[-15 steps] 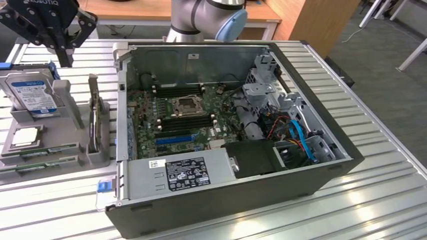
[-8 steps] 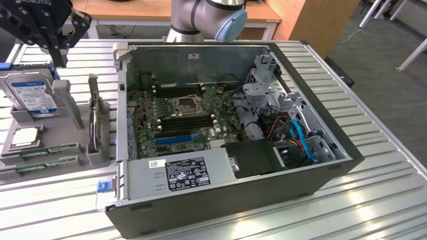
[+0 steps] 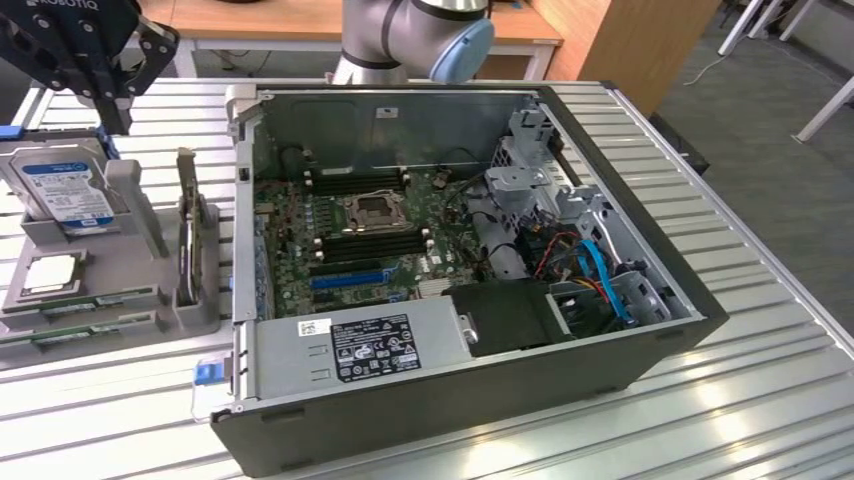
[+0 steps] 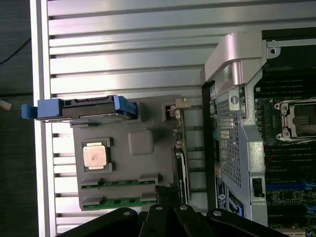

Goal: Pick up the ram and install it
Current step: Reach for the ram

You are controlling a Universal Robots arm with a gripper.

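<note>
The black steel case (image 3: 534, 405) lies open on its side, with a grey boxy power supply (image 3: 360, 345) in front and the green motherboard (image 3: 287, 250) behind. Beside it the ram (image 4: 121, 201), two thin green sticks, lies flat in grooves of the grey plastic holder (image 4: 148, 123). Above the holder hangs the black gripper (image 3: 114, 112), fully closed and holding nothing. The table (image 3: 747, 400) is ribbed aluminium. Beyond it stand wooden desks (image 3: 267, 20).

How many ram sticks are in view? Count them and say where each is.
2. Both lie side by side in the gray holder: one stick next to the CPU, the other stick at the holder's edge. More may sit unseen in the case.
</note>
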